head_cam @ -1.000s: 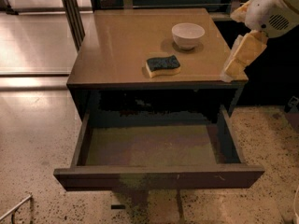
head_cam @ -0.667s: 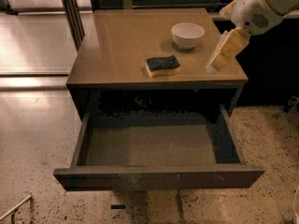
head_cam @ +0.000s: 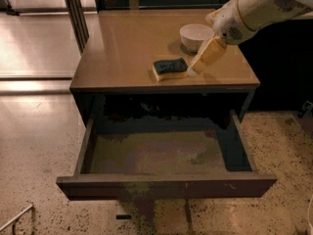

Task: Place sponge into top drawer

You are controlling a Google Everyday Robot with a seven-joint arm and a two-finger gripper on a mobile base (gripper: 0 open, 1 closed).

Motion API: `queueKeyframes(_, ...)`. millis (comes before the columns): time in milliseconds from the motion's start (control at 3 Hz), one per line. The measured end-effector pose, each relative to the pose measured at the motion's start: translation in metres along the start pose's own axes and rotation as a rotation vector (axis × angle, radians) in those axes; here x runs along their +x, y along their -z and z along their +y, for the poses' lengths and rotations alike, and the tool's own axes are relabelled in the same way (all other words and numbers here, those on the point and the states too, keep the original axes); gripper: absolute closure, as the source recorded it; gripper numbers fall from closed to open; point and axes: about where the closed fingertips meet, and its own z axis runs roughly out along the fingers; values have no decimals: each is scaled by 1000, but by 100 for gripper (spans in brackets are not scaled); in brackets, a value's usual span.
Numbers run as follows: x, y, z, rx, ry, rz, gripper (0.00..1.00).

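The sponge, dark blue-green on top with pale yellow foam below, lies flat near the front edge of the brown cabinet top. My gripper hangs from the white arm at the upper right, its tip just right of the sponge and very close to it. The top drawer is pulled fully out below, with a greenish-brown floor and nothing in it.
A white bowl stands on the cabinet top behind the gripper. Metal poles rise at the cabinet's back left. Speckled floor surrounds the cabinet, and a dark area lies to its right.
The gripper has moved left and down from the cabinet's right edge to just beside the sponge. Sponge, bowl and drawer have not moved.
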Motion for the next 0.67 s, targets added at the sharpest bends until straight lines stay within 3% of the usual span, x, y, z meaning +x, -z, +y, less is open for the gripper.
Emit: queueKeyframes(667,-9,-61,-14,0,-22,-81,0)
